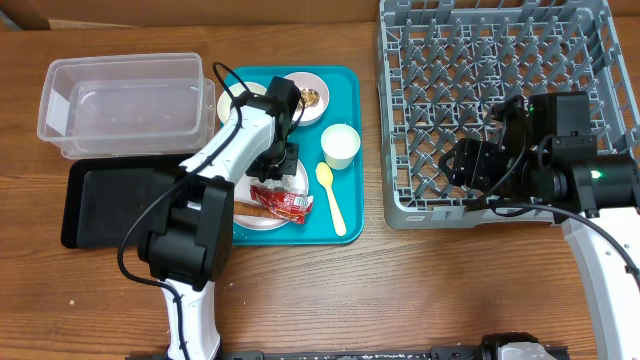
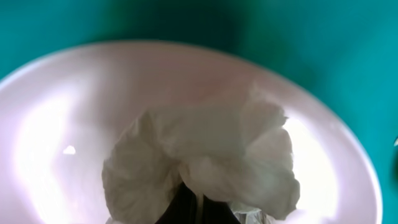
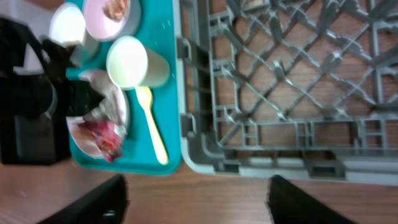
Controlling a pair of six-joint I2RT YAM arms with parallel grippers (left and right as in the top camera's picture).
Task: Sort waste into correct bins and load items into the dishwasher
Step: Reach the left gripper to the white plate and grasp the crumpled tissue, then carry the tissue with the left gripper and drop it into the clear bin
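Left fingers are closed, and in the left wrist view they look pinched on the crumpled paper. The wad bunches right at the fingertips, low in that frame. It sits on a pale dish, probably the plate, on the teal tray.

The paper is a rough ball with no long axis, so approach angle matters little.

In the overhead view both bins lie left of the grip. The clear tub is upper left and the black tray is just below it. Your left arm is the nearer one. I judge the next move needs a lift clear of the dish rim, then a carry left.

Right fingers stand wide with nothing between them, over the lower edge of the dish rack.

The red wrapper carries print too small to read. No other writing shows.
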